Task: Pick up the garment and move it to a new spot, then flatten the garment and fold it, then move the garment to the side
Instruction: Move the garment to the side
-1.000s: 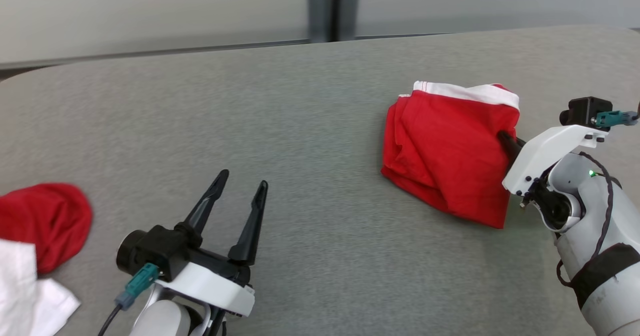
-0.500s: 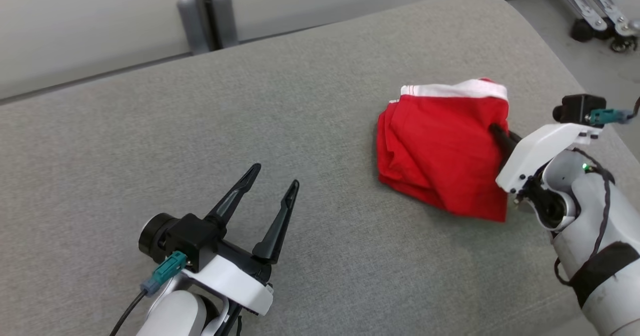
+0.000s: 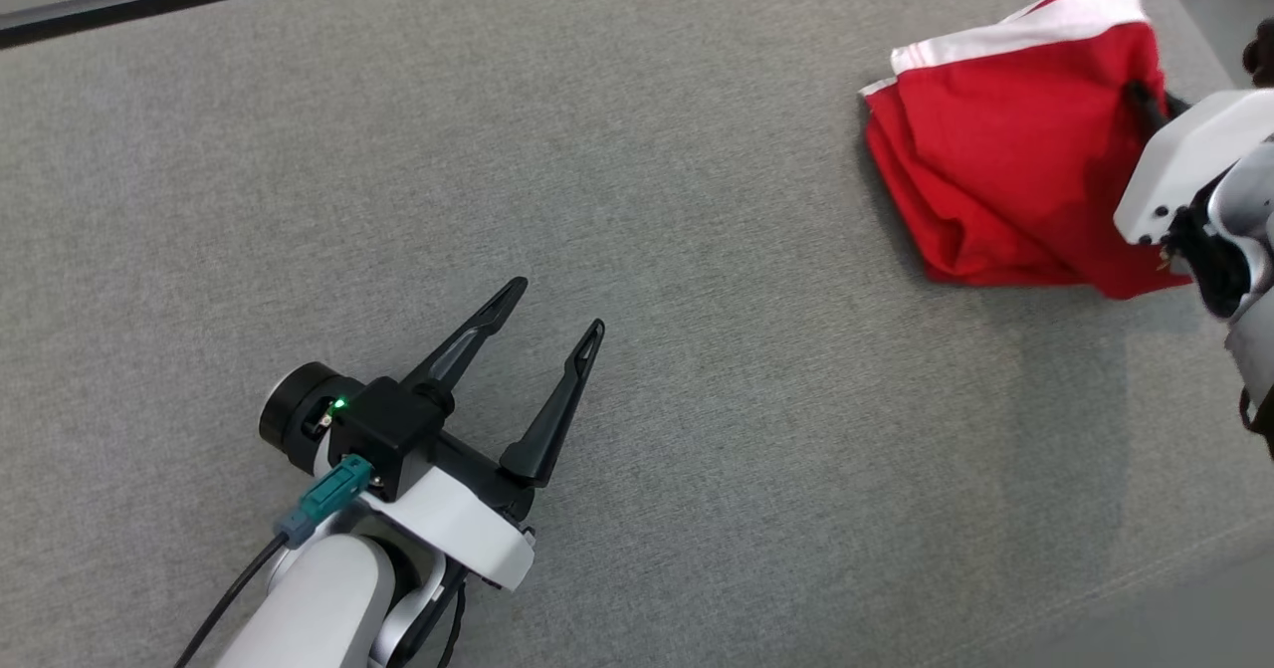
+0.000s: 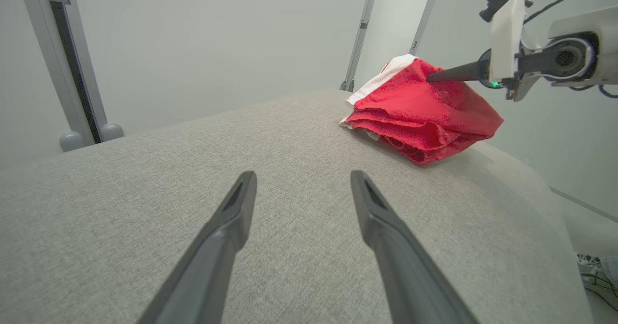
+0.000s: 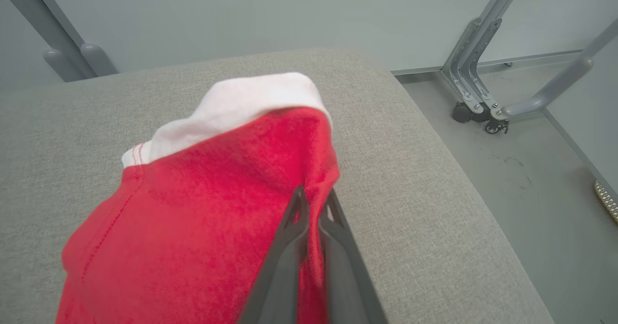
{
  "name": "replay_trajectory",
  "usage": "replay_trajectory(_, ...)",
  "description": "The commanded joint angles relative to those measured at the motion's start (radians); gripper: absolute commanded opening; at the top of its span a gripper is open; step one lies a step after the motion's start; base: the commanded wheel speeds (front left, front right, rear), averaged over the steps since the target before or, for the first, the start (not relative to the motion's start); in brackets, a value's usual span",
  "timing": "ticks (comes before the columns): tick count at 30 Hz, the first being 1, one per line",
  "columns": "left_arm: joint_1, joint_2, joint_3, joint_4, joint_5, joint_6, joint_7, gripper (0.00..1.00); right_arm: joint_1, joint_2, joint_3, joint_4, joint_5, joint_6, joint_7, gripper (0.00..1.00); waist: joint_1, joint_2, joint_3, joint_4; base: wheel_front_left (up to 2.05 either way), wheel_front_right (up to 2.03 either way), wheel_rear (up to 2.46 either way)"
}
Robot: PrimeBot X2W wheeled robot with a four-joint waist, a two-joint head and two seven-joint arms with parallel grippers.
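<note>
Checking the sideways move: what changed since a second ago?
The right pincer carried the folded red cloth garment with a white band rightward and away, toward the far right corner of the grey fabric table; the head camera swung too. Unchanged: right pincer shut on the garment, left pincer open, empty.

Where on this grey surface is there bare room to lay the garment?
Bare: the wide middle of the grey surface, between the left gripper and the red garment, and beyond that gripper. Crowded: the far right corner, where the right gripper pinches it.

Soft, even light; sharp pictures.
Faint shadow below the red garment (image 3: 995,170); wrist views bend at their edges.
</note>
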Motion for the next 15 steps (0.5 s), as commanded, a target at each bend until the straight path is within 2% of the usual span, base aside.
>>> replay_trajectory(1,-0.019,0.007,0.002,-0.006,0.005,-0.003,0.001,1.0,-0.042,-0.011,0.003,0.033,-0.025,0.0,-0.019,0.0,0.0,0.0,0.041,0.034,0.0,0.0,0.0)
replay_trajectory(6,-0.03,0.009,0.0,-0.005,-0.001,-0.002,-0.009,1.0,-0.137,-0.024,-0.022,0.162,-0.098,0.0,-0.051,0.0,0.0,0.0,0.067,0.068,0.0,0.0,0.0)
replay_trajectory(11,-0.037,0.002,-0.003,0.01,-0.01,0.001,-0.023,1.0,-0.16,-0.059,-0.071,0.2,-0.174,0.0,-0.049,0.0,0.0,0.0,0.067,0.087,0.0,0.0,0.0)
replay_trajectory(12,-0.037,0.001,-0.004,0.013,-0.01,0.002,-0.026,1.0,-0.157,-0.063,-0.082,0.201,-0.193,0.0,-0.043,0.17,0.0,0.0,0.064,0.089,0.0,0.0,0.0)
replay_trajectory(13,-0.037,-0.001,-0.004,0.017,-0.012,0.004,-0.032,1.0,-0.148,-0.07,-0.1,0.202,-0.21,0.0,-0.039,0.54,0.0,0.0,0.06,0.091,0.0,0.0,0.0)
replay_trajectory(14,-0.037,-0.003,-0.002,0.022,-0.015,0.005,-0.035,1.0,-0.138,-0.075,-0.116,0.202,-0.227,0.0,-0.03,1.0,0.0,0.0,0.055,0.092,0.0,0.0,0.0)
replay_trajectory(15,-0.037,-0.005,-0.001,0.027,-0.017,0.006,-0.04,1.0,-0.129,-0.073,-0.132,0.203,-0.248,0.0,-0.023,1.0,0.0,0.0,0.048,0.092,0.0,0.0,0.0)
